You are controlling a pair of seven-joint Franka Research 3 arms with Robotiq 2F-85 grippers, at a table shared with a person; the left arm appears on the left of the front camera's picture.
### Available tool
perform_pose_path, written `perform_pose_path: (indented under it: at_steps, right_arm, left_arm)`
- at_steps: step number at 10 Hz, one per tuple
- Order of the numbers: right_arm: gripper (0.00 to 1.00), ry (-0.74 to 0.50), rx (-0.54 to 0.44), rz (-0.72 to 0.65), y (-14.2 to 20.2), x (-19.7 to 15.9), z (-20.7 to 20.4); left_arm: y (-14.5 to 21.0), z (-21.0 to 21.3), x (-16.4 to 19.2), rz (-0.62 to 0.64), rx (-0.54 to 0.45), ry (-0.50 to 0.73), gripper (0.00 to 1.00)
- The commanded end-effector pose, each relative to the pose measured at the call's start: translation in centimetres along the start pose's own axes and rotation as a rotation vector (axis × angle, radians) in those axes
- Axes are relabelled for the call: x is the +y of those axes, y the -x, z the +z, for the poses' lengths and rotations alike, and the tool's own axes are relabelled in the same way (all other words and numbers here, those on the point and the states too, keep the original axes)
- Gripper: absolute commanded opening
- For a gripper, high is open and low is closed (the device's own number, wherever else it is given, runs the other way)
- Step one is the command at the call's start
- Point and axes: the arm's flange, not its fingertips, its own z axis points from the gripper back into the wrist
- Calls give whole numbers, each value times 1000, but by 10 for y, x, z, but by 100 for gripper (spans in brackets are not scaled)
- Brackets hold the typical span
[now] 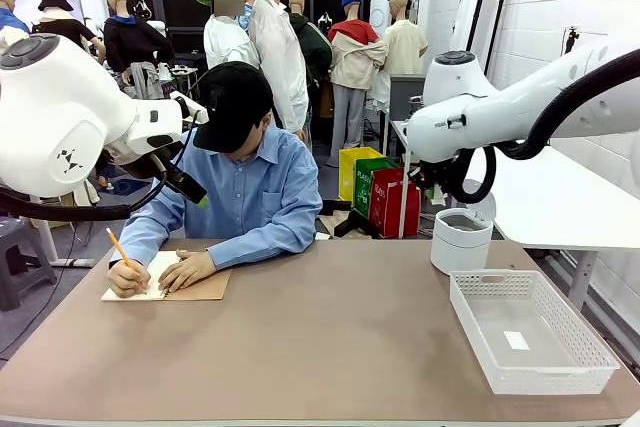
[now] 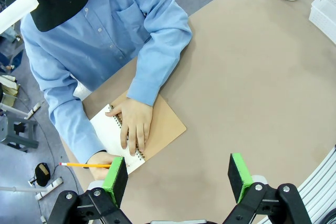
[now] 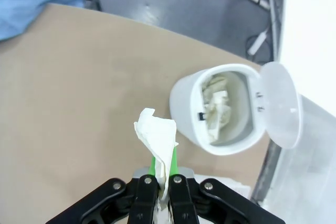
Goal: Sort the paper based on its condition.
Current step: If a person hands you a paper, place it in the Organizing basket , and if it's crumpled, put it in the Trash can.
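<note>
White open bin [image 3: 182, 111], seemingly crumpled paper [image 3: 216, 109] inside

Brown table [image 1: 330, 347]. At right, a white mesh basket [image 1: 548, 383] with a small pale patch, possibly a label, on its floor. Beyond the basket, a white bin [image 1: 460, 247] with its lid open. At far left, a spiral notebook [image 1: 205, 289] with a brown cover, and an orange pencil [image 1: 121, 247] tilted above it. A person [image 1: 250, 187] in a blue shirt and black cap sits behind the notebook.
</note>
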Motion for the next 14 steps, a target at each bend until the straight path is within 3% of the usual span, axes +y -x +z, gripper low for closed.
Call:
perform_pose_path:
  at_steps: [1, 8, 14]
  right_arm:
    - [0, 46, -10, -61, -11, -8, -14]
    - [0, 233, 50, -99, -30, -46, -63]
    - [0, 269, 123, -119, -37, -48, -90]
  left_arm:
    - [0, 0, 0, -4, 0, -1, 100]
    - [0, 0, 0, -4, 0, -1, 100]
    - [0, 0, 0, -4, 0, -1, 100]
